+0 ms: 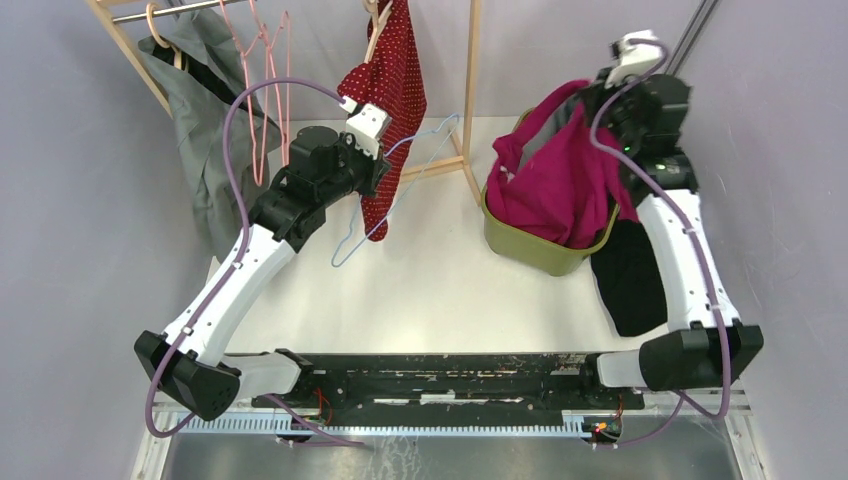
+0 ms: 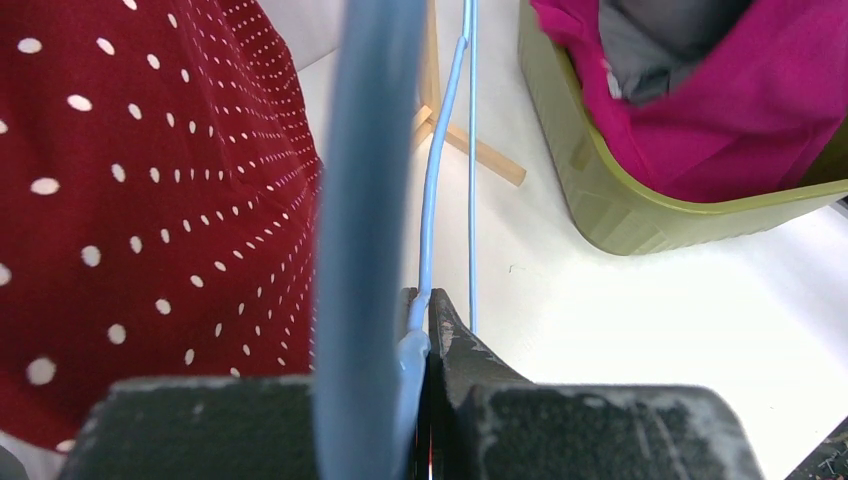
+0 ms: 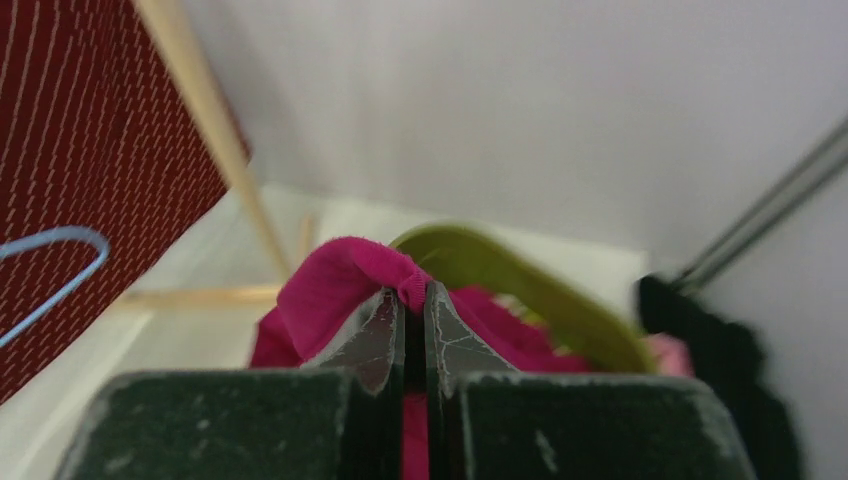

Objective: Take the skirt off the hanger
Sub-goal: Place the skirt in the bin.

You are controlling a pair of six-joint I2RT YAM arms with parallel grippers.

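Observation:
The magenta skirt [image 1: 550, 180] hangs bunched over the olive basket [image 1: 530, 250], partly inside it. My right gripper [image 1: 602, 88] is shut on its top fold, and in the right wrist view the gripper [image 3: 413, 295] pinches a roll of the skirt [image 3: 330, 285] between the tips. The light blue wire hanger [image 1: 430, 135] is bare and slants across the table. My left gripper [image 1: 383, 180] is shut on it; in the left wrist view the gripper [image 2: 428, 305] clamps the hanger wire [image 2: 432, 200] beside a red polka-dot garment [image 2: 150, 200].
A wooden rack post [image 1: 472, 80] stands between the arms. The red polka-dot garment [image 1: 395, 90] hangs from a wooden hanger. A grey garment [image 1: 205, 110] and pink wire hangers [image 1: 265, 90] hang at the back left. A black garment [image 1: 630, 280] lies right of the basket.

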